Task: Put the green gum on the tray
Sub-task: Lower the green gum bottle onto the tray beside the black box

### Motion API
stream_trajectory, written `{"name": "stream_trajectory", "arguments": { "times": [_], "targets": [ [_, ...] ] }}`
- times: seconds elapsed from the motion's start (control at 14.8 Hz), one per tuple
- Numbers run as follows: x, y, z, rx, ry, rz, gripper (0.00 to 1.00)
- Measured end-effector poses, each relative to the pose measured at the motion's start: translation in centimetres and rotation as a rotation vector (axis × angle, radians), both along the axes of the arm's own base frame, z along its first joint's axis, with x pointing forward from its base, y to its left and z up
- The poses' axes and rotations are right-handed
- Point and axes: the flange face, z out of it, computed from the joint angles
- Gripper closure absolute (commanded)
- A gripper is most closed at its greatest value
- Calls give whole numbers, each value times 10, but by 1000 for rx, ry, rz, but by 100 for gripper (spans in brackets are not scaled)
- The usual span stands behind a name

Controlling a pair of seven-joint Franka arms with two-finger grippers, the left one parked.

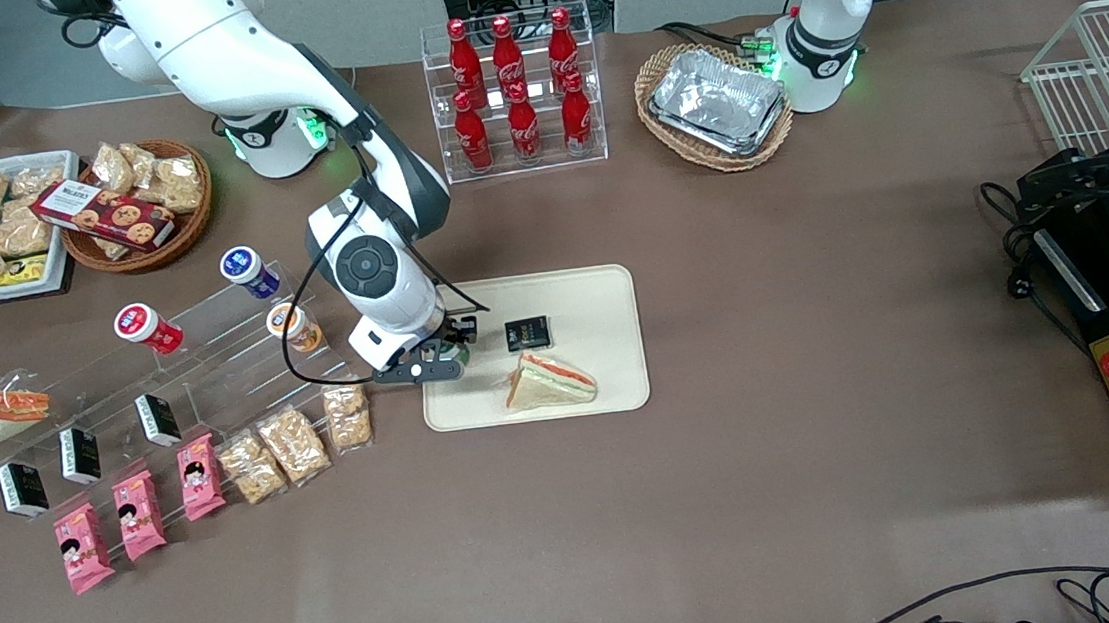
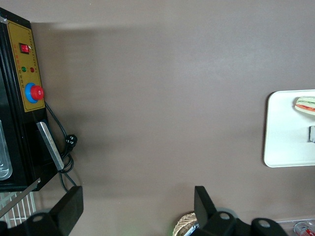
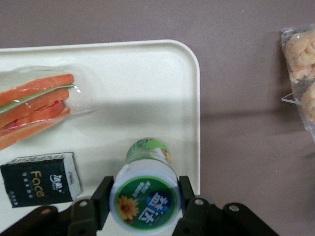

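Cream tray (image 1: 603, 297) lies mid-desk (image 1: 821, 378) in the front view, carrying a sandwich (image 1: 549, 380) and a black packet (image 1: 527, 333); the claw (image 1: 438, 360) hangs over the tray's edge toward the working arm's end. Right wrist view: the claw (image 3: 143, 200) is clamped on the gum (image 3: 146, 187), held above the tray (image 3: 147, 88) beside the packet (image 3: 40, 178) and near the sandwich (image 3: 37, 105).
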Motion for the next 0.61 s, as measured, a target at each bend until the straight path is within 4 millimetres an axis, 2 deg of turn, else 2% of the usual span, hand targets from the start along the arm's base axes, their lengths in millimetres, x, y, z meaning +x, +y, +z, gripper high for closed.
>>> {"name": "stream_trajectory", "arguments": {
  "times": [0.07, 0.2, 0.34, 0.61],
  "targets": [
    [0, 1, -3, -1, 0, 2, 57],
    [-1, 2, -4, 0, -2, 3, 14],
    [0, 2, -3, 1, -3, -1, 3],
    [0, 3, -2, 1, -6, -13, 1]
  ]
}}
